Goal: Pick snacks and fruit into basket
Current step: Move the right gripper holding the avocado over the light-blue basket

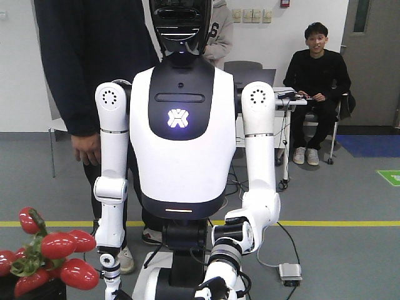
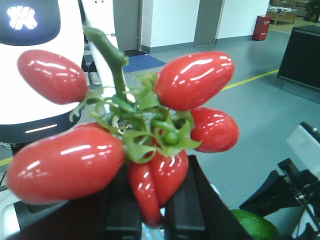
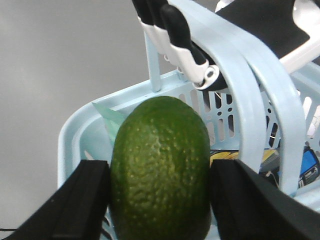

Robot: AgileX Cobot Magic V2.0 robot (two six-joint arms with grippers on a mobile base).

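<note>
My left gripper (image 2: 152, 200) is shut on the cluster of glossy red oblong fruits (image 2: 195, 80) with green leaves, pinching two lower fruits between its black fingers. The same cluster (image 1: 56, 250) shows at the bottom left of the front view. In my right gripper (image 3: 160, 200), also shut, a dark-green bumpy avocado-like fruit (image 3: 160, 165) stands upright just in front of the light-blue basket (image 3: 75, 145). Inside the basket lie a mint-green pouch corner (image 3: 112, 122) and a black box with yellow print (image 3: 270, 160). The green fruit (image 2: 255, 225) also peeks in at the left wrist view's bottom right.
A white-and-black humanoid robot (image 1: 181, 125) stands facing me, and its hand (image 3: 180, 40) grips the basket handle (image 3: 255, 110). People stand behind it, and one sits at the back right (image 1: 315, 81). Grey floor with a yellow line (image 1: 337, 223) lies beyond.
</note>
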